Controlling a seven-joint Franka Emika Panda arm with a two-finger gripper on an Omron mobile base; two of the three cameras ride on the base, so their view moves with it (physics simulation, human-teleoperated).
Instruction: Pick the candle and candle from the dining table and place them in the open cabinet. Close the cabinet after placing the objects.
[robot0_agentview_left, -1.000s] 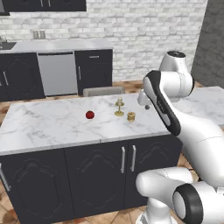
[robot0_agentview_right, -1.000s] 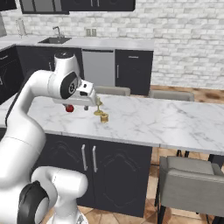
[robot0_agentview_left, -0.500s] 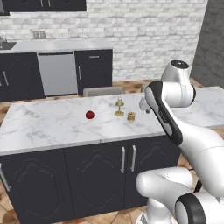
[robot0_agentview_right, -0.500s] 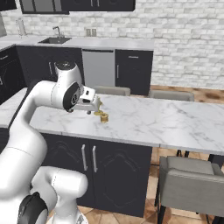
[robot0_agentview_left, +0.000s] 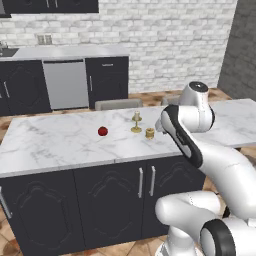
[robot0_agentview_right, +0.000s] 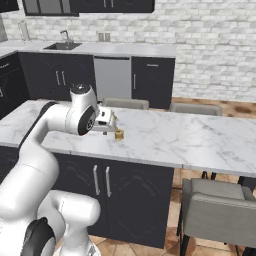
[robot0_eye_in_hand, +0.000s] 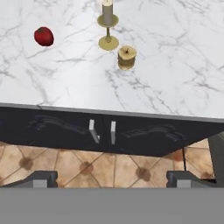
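Dining table (robot0_agentview_left: 60, 145) with a white grey-veined marble top, seen from the left base view; its near edge runs across the view above dark panelled doors (robot0_agentview_left: 107, 200) carrying three vertical silver handles (robot0_agentview_left: 146, 181). At left of the group on the top, a small red apple (robot0_agentview_left: 102, 131) stands alone, with a broad stretch of bare marble to its left reaching toward the table's left end. Further right stands the cream candle on a brass candlestick (robot0_agentview_left: 136, 122), upright, and just beside it, nearer the front edge, the short golden-tan candle (robot0_agentview_left: 149, 133); the two are near but apart. Open marble lies between all three pieces and the near edge. In the hand view the same order holds: apple (robot0_eye_in_hand: 43, 36), candlestick (robot0_eye_in_hand: 108, 26), squat candle (robot0_eye_in_hand: 127, 57), with the table's front edge crossing below them and tiled floor (robot0_eye_in_hand: 87, 168) beneath the doors. At right, in the left base view, the white arm (robot0_agentview_left: 200, 145) rises beside the table's right portion, its wrist near the squat candle. In the right base view the gripper (robot0_agentview_right: 111, 121) hovers close to the candles above the marble; its fingers are spread wide and hold nothing. Beyond the table, chair backs (robot0_agentview_right: 165, 106) stand along its far edge, and one more grey chair crowds the near right corner.
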